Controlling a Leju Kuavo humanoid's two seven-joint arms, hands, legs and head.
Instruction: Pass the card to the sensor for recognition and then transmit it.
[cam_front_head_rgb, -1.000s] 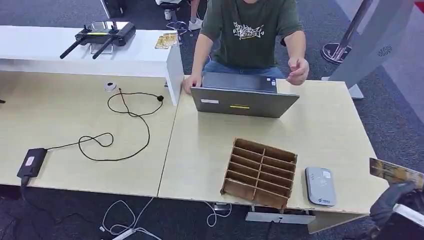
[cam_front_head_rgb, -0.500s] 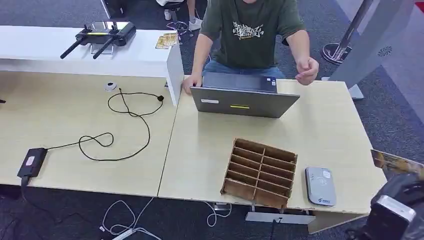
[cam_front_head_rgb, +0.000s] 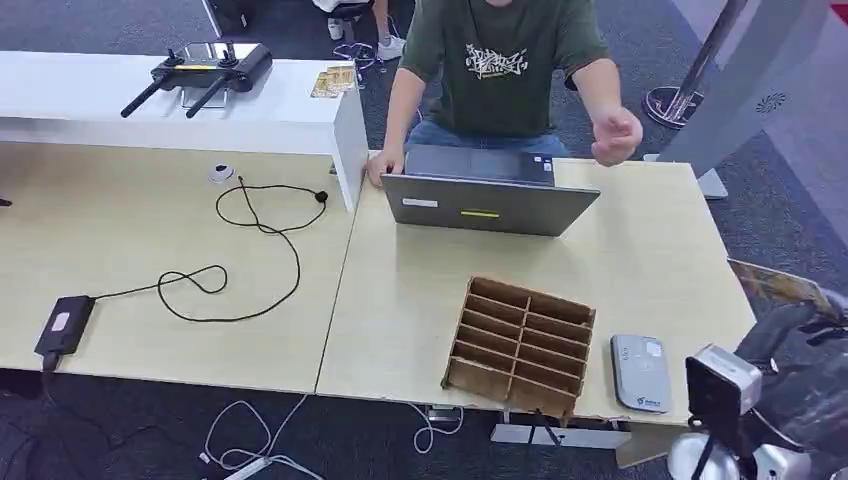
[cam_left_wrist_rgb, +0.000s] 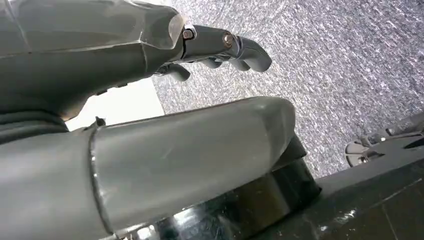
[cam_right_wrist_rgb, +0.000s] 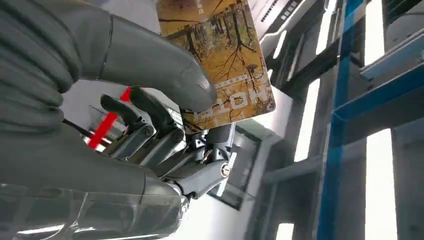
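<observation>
A yellow-brown picture card (cam_right_wrist_rgb: 220, 55) is pinched between the thumb and fingers of my right hand (cam_right_wrist_rgb: 165, 100). In the head view the card (cam_front_head_rgb: 780, 285) sticks out past the table's right edge, above my right hand (cam_front_head_rgb: 800, 325). The grey card sensor (cam_front_head_rgb: 640, 372) lies flat near the table's front right corner, to the left of the hand and apart from the card. My left hand (cam_left_wrist_rgb: 215, 47) hangs over grey carpet with its fingers loosely bent and nothing in them.
A wooden slotted box (cam_front_head_rgb: 520, 345) stands just left of the sensor. A laptop (cam_front_head_rgb: 488, 195) sits at the far side with a person (cam_front_head_rgb: 500, 60) behind it, one hand (cam_front_head_rgb: 615, 135) raised. A black cable (cam_front_head_rgb: 250, 250) and adapter (cam_front_head_rgb: 62, 325) lie on the left table (cam_front_head_rgb: 120, 230).
My right arm has come up and in at the lower right, carrying the card farther away from me along the table's right edge. The person's raised hand drifted slightly right.
</observation>
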